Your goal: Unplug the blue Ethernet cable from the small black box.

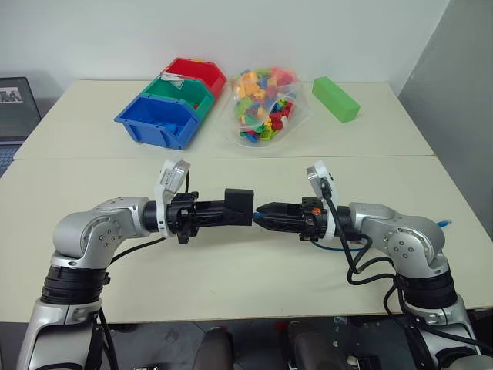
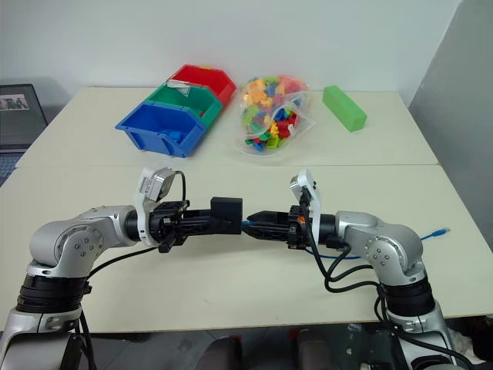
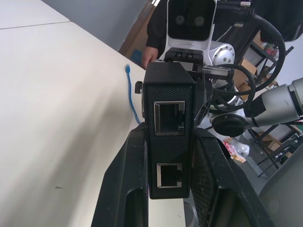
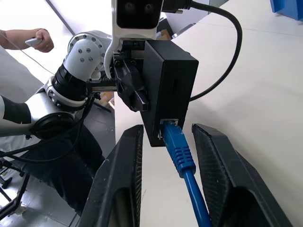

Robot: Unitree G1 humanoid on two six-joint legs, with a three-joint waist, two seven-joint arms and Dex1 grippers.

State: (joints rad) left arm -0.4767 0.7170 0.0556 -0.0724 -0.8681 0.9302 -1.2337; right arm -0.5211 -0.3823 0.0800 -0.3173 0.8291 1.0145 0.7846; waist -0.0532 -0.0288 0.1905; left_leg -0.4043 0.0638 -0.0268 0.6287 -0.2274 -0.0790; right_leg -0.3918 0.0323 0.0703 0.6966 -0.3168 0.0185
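My left gripper is shut on the small black box and holds it level above the table, its free end toward my right arm. The blue Ethernet cable is plugged into a port on the box's side facing my right gripper. That gripper's two fingers stand on either side of the plug, with a gap showing on at least one side. The cable runs back under the right arm to a loose end on the table. In the left wrist view the box shows two empty ports.
At the back of the table stand a blue bin, a green bin and a red bin, with a clear bag of coloured bricks and a green block. A laptop sits far left. A person's hand shows beyond the table.
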